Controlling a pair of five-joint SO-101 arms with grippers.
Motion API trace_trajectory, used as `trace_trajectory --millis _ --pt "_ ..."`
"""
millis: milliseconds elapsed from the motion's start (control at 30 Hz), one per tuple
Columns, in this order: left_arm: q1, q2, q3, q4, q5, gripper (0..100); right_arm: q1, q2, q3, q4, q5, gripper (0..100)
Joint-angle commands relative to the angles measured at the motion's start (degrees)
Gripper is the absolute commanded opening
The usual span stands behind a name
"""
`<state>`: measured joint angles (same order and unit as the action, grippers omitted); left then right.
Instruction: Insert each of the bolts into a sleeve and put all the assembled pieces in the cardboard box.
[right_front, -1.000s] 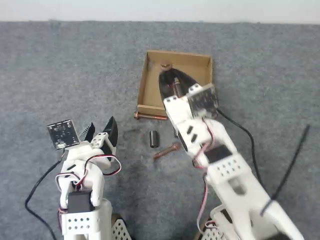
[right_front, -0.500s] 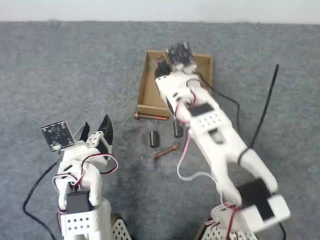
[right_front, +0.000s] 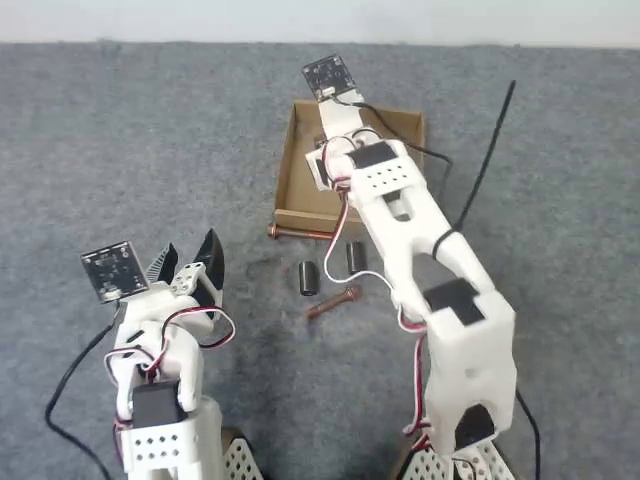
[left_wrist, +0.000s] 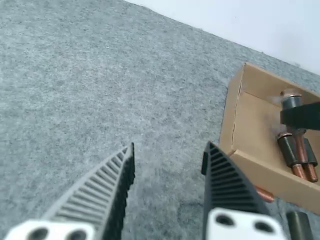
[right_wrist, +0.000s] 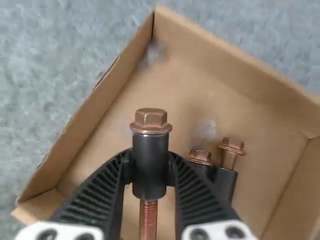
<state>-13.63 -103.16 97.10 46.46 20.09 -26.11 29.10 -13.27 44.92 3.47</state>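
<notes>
My right gripper (right_wrist: 149, 175) is shut on a black sleeve with a copper bolt through it (right_wrist: 150, 155), held over the inside of the cardboard box (right_wrist: 97, 112). Two assembled pieces (right_wrist: 220, 160) lie side by side on the box floor. In the high view the right arm reaches over the box (right_front: 285, 175). Two loose sleeves (right_front: 308, 277) (right_front: 357, 256) and two loose bolts (right_front: 303, 233) (right_front: 333, 301) lie on the carpet in front of it. My left gripper (right_front: 190, 265) (left_wrist: 170, 150) stands open to the left of them, holding nothing.
Grey carpet covers the whole table, with free room left of the box and around the left arm. The right arm's cables (right_front: 480, 170) hang to the right of the box. A pale wall (right_front: 320, 20) runs along the far edge.
The right arm has come down toward the box floor with the assembled piece, its wrist turning. The left gripper has shifted slightly left.
</notes>
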Motion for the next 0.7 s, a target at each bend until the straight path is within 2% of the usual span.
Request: trace_trajectory --millis 0,133,333,667 --pt "-0.18 -0.70 -0.48 -1.67 -0.18 21 0.75 1.10 -7.82 2.15 -0.53 3.7" --pt "-0.09 -0.70 -0.48 -1.67 -0.18 21 0.75 4.09 -9.67 4.79 -0.62 15.9" --pt "-0.09 -0.62 -0.48 -1.67 -0.18 21 0.75 3.12 -10.99 5.93 -0.53 8.0" --pt "-0.09 -0.62 -0.48 -1.67 -0.18 21 -1.27 -12.35 -10.99 30.37 -0.62 3.8"
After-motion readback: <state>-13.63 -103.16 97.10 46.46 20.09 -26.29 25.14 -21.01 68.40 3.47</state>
